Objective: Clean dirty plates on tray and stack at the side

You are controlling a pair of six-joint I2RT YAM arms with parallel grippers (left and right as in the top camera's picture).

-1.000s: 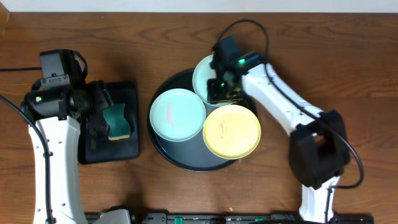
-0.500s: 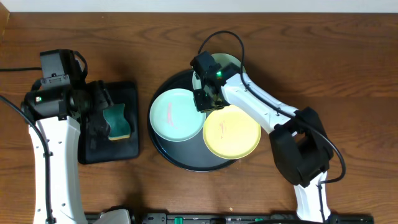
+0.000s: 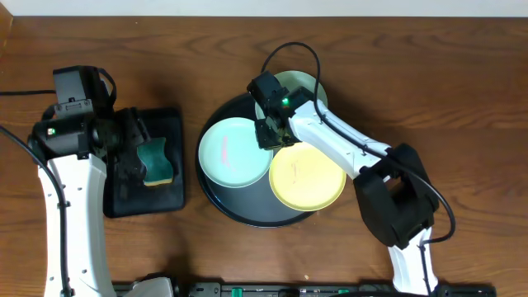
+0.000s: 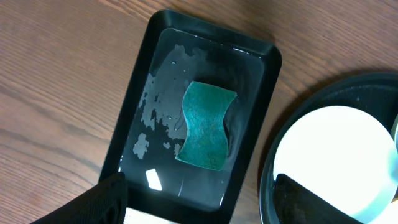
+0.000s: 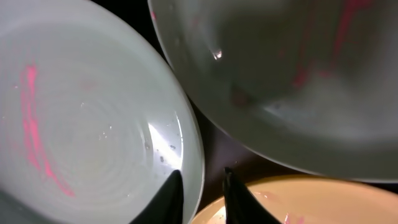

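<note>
Three plates lie on the round black tray (image 3: 247,216): a mint plate (image 3: 231,155) at the left with a pink streak, a yellow plate (image 3: 312,177) at the front right, and a pale plate (image 3: 307,84) at the back, partly under my right arm. My right gripper (image 3: 271,132) (image 5: 200,186) is low over the tray. Its narrow jaws straddle the right rim of the left mint plate (image 5: 81,124), one finger inside the rim, one over the dark tray, with a small gap left. My left gripper (image 3: 132,158) (image 4: 202,205) hangs wide open and empty.
A small black rectangular tray (image 3: 148,203) (image 4: 264,81) with water on its floor holds a green sponge (image 3: 156,161) (image 4: 205,124) under my left gripper. Bare wooden table (image 3: 462,74) lies to the right of the round tray and along the back.
My right gripper has moved left from over the back plate to the left mint plate's rim, and its jaws have narrowed. The left arm has not moved.
</note>
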